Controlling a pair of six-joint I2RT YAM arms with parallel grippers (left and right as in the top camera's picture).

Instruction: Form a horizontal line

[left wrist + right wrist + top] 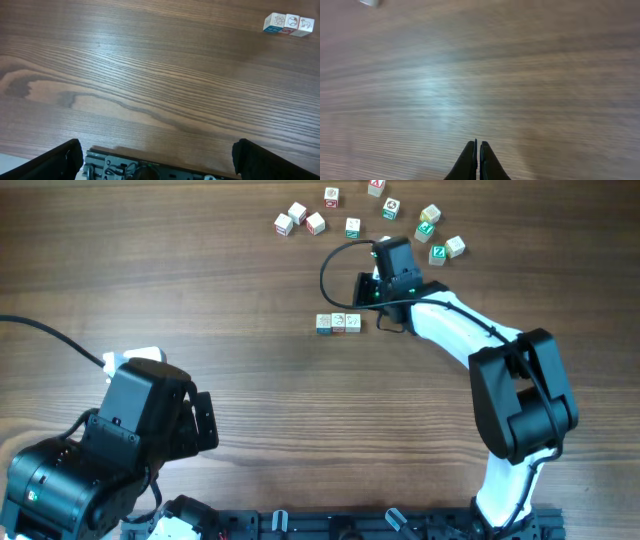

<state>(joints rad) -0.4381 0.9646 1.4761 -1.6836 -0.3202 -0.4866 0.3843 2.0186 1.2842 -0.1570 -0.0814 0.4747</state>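
Right gripper (478, 147) shut, three-cube row (338, 323) just lower-left of it overhead.
It pinches nothing; the left gripper (157, 155), spread wide, sits well apart. The row's long axis runs left-right, nearer the right arm (450, 330).

Little is legible. One green-printed cube (437, 252) among the scattered ones carries what reads as a "Z". Row of three cubes (289, 23): tops show small line drawings, blue and red print on the sides, no letter readable. Other loose cubes (315, 222): print too small to read.
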